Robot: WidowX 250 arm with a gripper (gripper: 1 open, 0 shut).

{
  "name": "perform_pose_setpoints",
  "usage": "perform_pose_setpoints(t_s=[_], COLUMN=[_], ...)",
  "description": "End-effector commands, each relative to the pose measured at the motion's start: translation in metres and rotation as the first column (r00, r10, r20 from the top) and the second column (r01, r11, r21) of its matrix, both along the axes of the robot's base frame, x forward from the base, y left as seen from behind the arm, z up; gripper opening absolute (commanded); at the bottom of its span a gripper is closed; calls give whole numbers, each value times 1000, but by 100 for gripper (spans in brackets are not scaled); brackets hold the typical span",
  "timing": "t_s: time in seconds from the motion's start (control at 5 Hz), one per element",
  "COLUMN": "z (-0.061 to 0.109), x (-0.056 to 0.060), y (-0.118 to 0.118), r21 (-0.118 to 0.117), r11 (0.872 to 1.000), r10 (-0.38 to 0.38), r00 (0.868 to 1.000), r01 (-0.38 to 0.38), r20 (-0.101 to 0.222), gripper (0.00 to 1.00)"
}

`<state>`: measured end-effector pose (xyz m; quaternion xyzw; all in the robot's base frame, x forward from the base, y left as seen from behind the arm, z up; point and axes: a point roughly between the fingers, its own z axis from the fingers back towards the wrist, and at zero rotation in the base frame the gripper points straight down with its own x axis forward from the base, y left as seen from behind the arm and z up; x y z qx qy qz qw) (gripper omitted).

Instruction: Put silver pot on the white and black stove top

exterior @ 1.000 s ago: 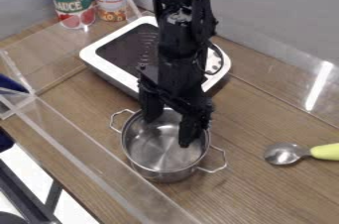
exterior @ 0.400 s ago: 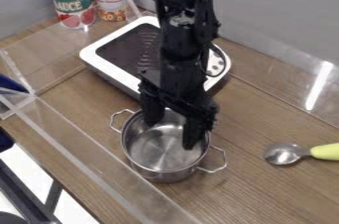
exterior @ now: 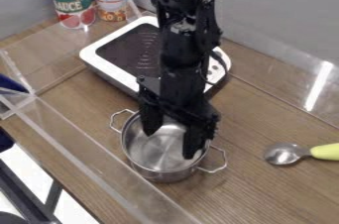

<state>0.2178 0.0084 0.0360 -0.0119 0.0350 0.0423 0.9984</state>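
The silver pot [exterior: 157, 153] stands upright on the wooden table near the front, its two wire loop handles sticking out left and right. My gripper [exterior: 173, 137] hangs straight down into it, open, with one finger near the left rim and the other at the right rim. Nothing shows as gripped. Behind the pot sits the white and black stove top [exterior: 133, 55], partly hidden by the black arm.
A spoon [exterior: 299, 153] with a yellow-green handle lies at the right. Two cans [exterior: 71, 0] stand at the back left against the wall. A clear plastic barrier [exterior: 66, 144] runs along the table's front-left edge.
The gripper has sunk a little deeper into the pot. The pot has not moved.
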Motion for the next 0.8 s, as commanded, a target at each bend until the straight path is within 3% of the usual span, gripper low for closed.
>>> perform_pose_setpoints(t_s=[0.0, 0.4, 0.6], z=[11, 9, 7], x=[5, 9, 9], y=[14, 41, 49], r21=[-5, -14, -15], r11=[1000, 1000, 999], r10=[-7, -15, 30], r00=[999, 999, 999], r01=[8, 16, -30], r20=[44, 35, 30], gripper=[100, 100, 100])
